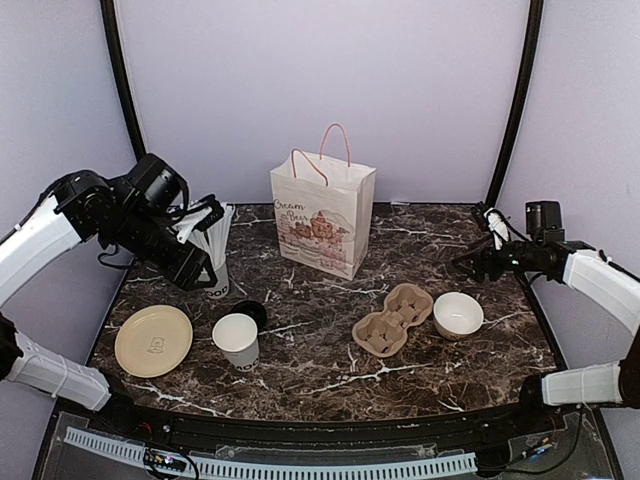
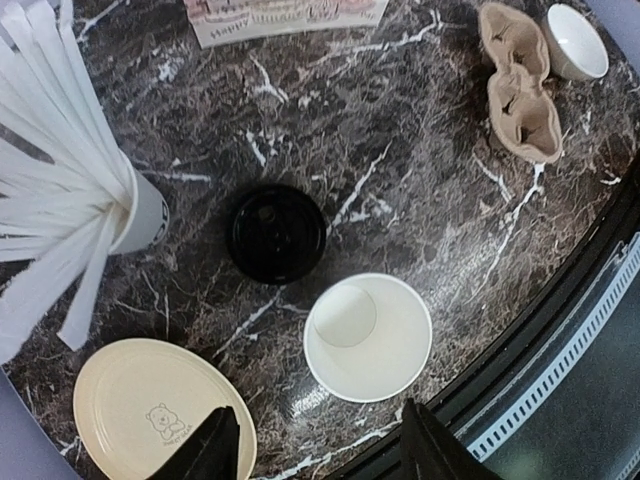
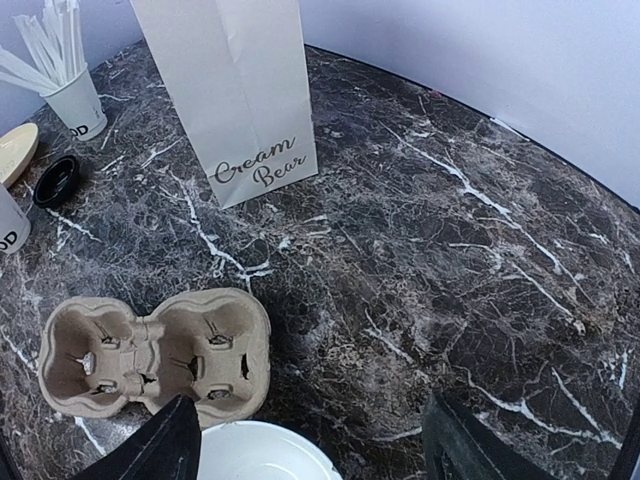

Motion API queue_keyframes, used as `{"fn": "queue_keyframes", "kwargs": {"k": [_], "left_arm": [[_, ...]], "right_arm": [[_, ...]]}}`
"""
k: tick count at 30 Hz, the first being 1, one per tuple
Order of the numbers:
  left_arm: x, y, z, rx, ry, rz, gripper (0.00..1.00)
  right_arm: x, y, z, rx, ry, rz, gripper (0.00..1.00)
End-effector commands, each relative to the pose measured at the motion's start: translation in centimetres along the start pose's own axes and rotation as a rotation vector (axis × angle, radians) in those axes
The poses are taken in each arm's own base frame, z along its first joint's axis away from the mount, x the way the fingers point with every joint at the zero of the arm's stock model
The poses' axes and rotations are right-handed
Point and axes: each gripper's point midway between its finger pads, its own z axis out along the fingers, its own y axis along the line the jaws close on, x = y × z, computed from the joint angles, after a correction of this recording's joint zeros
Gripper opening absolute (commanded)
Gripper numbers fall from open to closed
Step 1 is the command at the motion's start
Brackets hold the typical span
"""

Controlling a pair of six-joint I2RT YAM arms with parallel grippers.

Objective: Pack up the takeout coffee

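We hold our left gripper (image 2: 315,450) and right gripper (image 3: 310,450) wide open and empty, the small white tapered paper cup (image 2: 367,337) just beyond the left fingertips (image 2: 215,445) by the dark marble table's (image 2: 420,180) front edge, the round black plastic lid (image 2: 277,233) farther on.

L pincer (image 2: 318,415), R pincer (image 3: 310,412): spread wide, aloft.

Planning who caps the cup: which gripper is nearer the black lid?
Left. The left gripper hangs over the table's left side, with the lid just ahead of it; the right gripper is far off on the right, by the bowl.
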Motion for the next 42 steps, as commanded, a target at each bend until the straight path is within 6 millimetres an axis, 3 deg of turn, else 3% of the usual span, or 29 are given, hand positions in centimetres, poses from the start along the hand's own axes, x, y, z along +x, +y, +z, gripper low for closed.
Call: {"fn": "queue_keyframes", "kwargs": {"k": [1,13,19,22,30,36,42], "left_arm": [[3.9,-0.2,2.9,0.012,0.18,-0.036,0.57],[5.6,0.0,8.9,0.002,0.307,-0.045,0.5],[6.1,0.4,10.7,-0.024,0.347,-0.042,0.47],[6.2,0.4,11.3,-0.021,0.358,-0.04,0.4],[6.5,0.6,12.3,-0.026,0.383,-0.027,0.27],[6.0,0.3,11.8,-0.015,0.378,-0.024,0.19],[4.3,-2.9,10.2,0.075,0.37,0.022,0.02]], "right_arm": [[-1.2,0.4,0.0,-0.017,-0.059,-0.075,0.76],[-0.6,0.2,-0.3,0.027,-0.055,-0.111,0.77],[-0.4,0.1,-0.1,0.024,-0.048,-0.108,0.77],[-0.4,0.0,0.0,0.027,-0.046,-0.108,0.77],[-0.1,-0.1,0.1,0.029,-0.039,-0.107,0.77],[0.0,-0.2,0.1,0.034,-0.038,-0.11,0.77],[0.1,-0.5,0.4,0.041,-0.027,-0.107,0.77]]}}
